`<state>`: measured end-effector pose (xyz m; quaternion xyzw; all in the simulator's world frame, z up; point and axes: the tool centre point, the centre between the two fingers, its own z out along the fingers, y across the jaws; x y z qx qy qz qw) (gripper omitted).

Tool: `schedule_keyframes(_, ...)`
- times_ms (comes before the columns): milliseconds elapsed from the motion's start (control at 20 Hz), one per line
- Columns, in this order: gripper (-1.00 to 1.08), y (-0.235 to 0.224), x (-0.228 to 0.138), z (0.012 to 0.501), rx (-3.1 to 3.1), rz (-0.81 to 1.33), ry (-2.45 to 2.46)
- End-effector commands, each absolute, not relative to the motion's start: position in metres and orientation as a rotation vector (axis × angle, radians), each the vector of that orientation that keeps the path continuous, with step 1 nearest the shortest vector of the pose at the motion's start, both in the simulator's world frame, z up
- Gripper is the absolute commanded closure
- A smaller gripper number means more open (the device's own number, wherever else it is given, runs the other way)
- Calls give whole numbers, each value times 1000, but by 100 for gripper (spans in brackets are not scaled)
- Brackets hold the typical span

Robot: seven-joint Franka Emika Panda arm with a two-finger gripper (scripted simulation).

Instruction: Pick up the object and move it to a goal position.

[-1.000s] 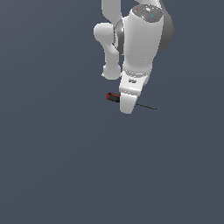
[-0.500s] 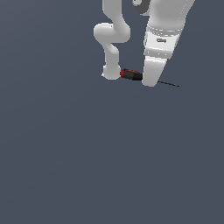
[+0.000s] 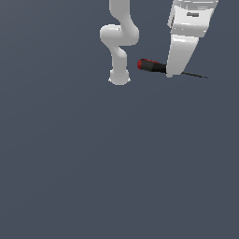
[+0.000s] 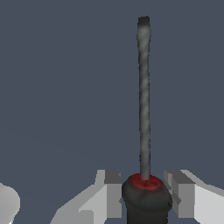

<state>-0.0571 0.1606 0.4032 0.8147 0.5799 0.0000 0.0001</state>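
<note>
The screwdriver (image 3: 154, 66) is clamped in the jaws of the gripper (image 3: 171, 71), and it's been carried to the frame's upper right, so transport's basically underway.

White Panda arm, smooth and rounded

The arm (image 3: 119, 44) is glossy white, built of bulbous rounded links that narrow to a round base (image 3: 119, 78). The wrist housing (image 3: 192, 18) is white and boxy, with pale grey banding near the picture's top edge and a small grey mark on its face. The end effector (image 4: 144, 192) has white angular fingers (image 4: 192, 199) with flat grey pads (image 4: 113, 194) on their inner sides.
</note>
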Motion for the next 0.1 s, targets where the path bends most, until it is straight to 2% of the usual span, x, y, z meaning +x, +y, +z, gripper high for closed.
schedule_keyframes(0, 108, 163, -58, 407, 2560, 0, 1821)
schedule_keyframes(50, 108, 163, -58, 407, 2560, 0, 1821)
